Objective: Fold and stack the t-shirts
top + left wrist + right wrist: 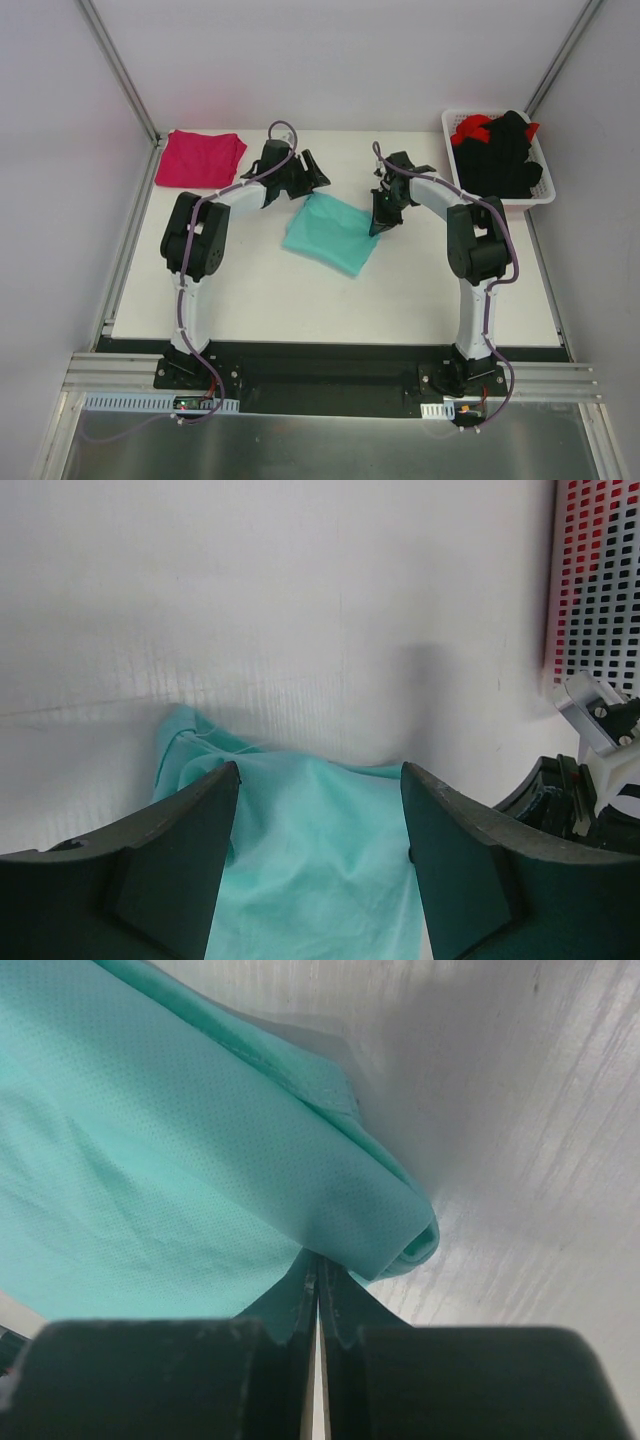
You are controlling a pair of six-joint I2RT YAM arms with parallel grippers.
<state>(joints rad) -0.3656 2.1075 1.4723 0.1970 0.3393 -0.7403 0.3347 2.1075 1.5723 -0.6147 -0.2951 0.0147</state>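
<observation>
A folded teal t-shirt (333,233) lies mid-table. My left gripper (316,172) hovers open over its far left corner; in the left wrist view the two dark fingers of the left gripper (320,780) straddle the teal t-shirt (320,860) without pinching it. My right gripper (377,228) is shut at the shirt's right corner. In the right wrist view the tips of the right gripper (319,1265) press together against the rolled fold edge of the teal t-shirt (180,1160). A folded magenta-pink t-shirt (198,158) lies flat at the far left of the table.
A white basket (520,203) at the far right holds a black garment (500,155) and a red one (470,130); the basket wall (600,580) shows at the right of the left wrist view. Metal frame posts stand at the back corners.
</observation>
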